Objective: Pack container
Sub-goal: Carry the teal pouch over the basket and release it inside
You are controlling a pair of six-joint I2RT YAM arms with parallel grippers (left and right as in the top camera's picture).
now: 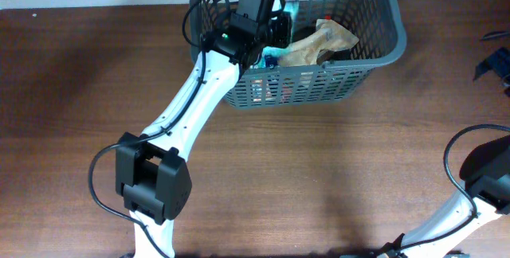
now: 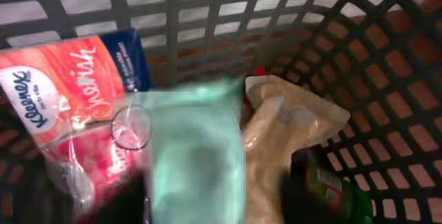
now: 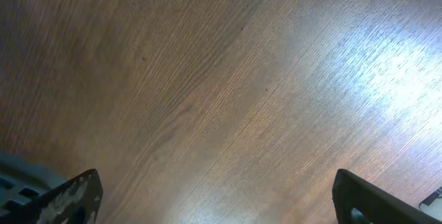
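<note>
view: right wrist | surface: brown wood-grain surface (image 3: 207, 79) fills the frame, pale glare at upper right | fingers: two dark fingers (image 3: 69, 198), tips in the lower corners, spread wide | lower-left edge: grey shape, unidentifiable

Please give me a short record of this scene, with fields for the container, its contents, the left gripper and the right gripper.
container: dark grey basket, at the far side of the wooden table
contents: Kleenex tissue pack, pale green packet, brown bag, green item partly hidden
left gripper: inside the basket, above the pale green packet; partly open and opening
right gripper: open, empty, over bare table
</note>
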